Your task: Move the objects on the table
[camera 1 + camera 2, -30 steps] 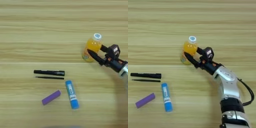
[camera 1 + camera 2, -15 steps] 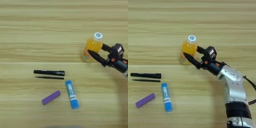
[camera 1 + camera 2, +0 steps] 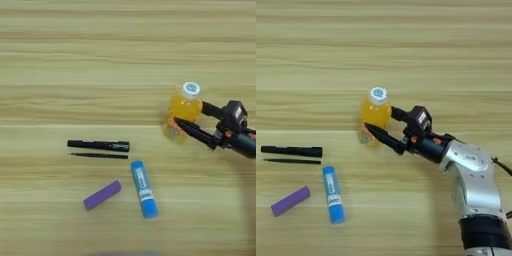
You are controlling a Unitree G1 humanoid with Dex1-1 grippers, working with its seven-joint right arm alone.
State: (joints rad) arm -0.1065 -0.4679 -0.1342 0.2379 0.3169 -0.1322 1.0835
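The small orange juice bottle with a white cap stands slightly tilted right of the table's middle. My right gripper reaches in from the right and is shut on it: one black finger crosses its front and the other goes behind it. To the left, well apart from the gripper, lies the black marker with the thin black stick just below it. Below those rest the purple bar and the blue glue stick.
My silver forearm runs from the gripper down to the bottom right corner in the right eye view. Bare wood stretches across the far half of the table.
The bottle and the gripper holding it have shifted together toward the near edge. The marker, stick, bar and glue stick lie where they were.
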